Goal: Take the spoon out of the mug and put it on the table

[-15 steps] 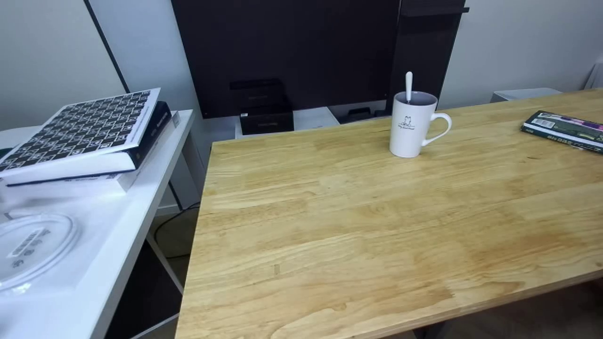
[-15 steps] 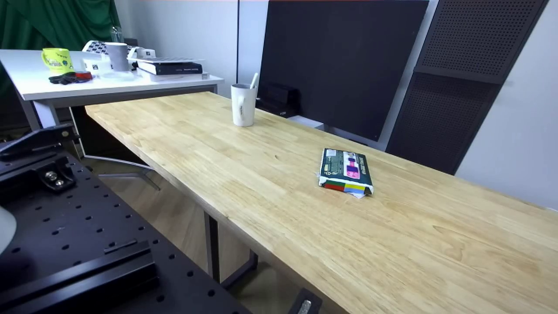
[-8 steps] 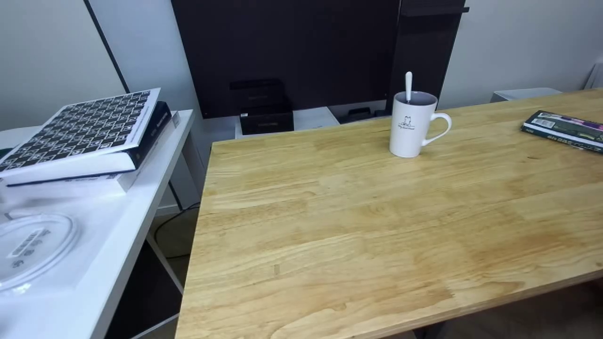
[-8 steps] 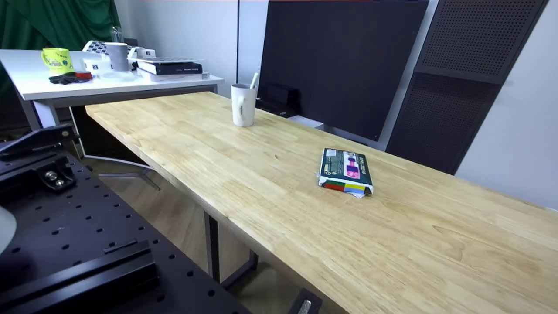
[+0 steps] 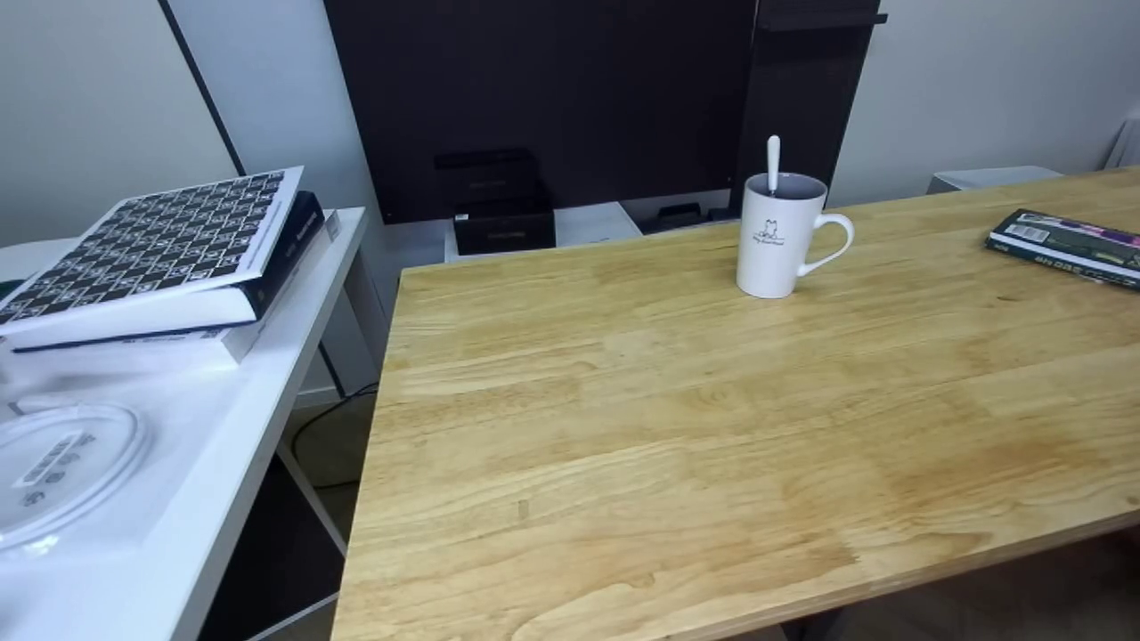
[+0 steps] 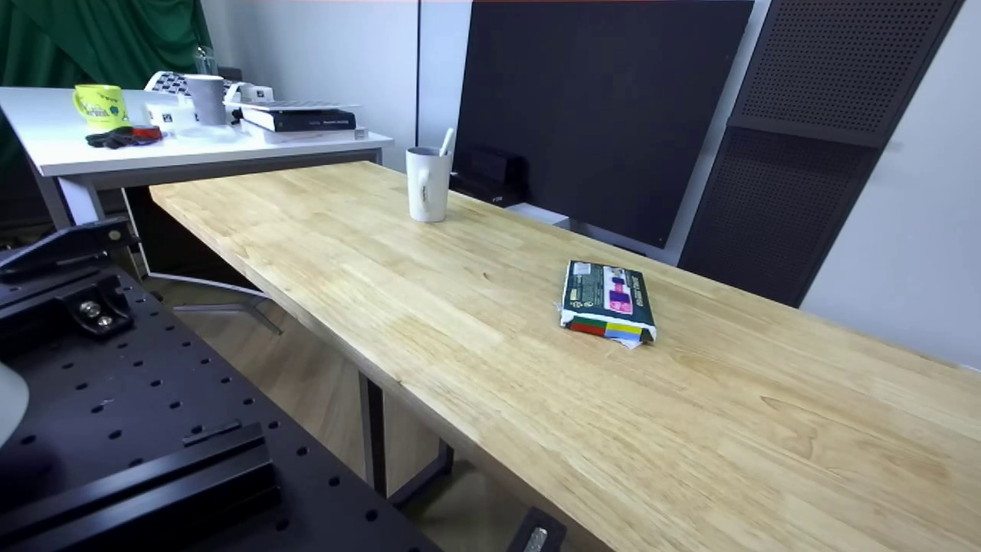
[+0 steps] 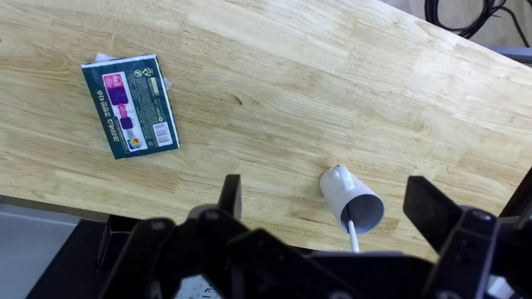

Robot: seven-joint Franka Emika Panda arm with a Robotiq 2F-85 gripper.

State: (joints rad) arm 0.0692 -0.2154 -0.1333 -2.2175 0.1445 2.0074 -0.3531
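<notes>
The pincer (image 7: 328,197) stands wide, and through its gap the wrist view shows the white mug (image 7: 338,193), upright on the desk (image 7: 270,124) and clear of the tips. The spoon (image 7: 353,237) is in the mug, leaning, its pale handle sticking out past the rim toward the pincer's base. A packet (image 7: 131,109) lies flat, off to one side of the pincer.

In both exterior views, a large dark panel (image 6: 598,115) is standing before pale walls (image 5: 997,85). In an exterior view, perforated dark boards (image 6: 831,80) are rising beside it, a green curtain (image 6: 119,46) is hanging behind a white desk (image 6: 57,146), and brown flooring (image 6: 306,376) is showing below. Cool light is tinting the walls.
</notes>
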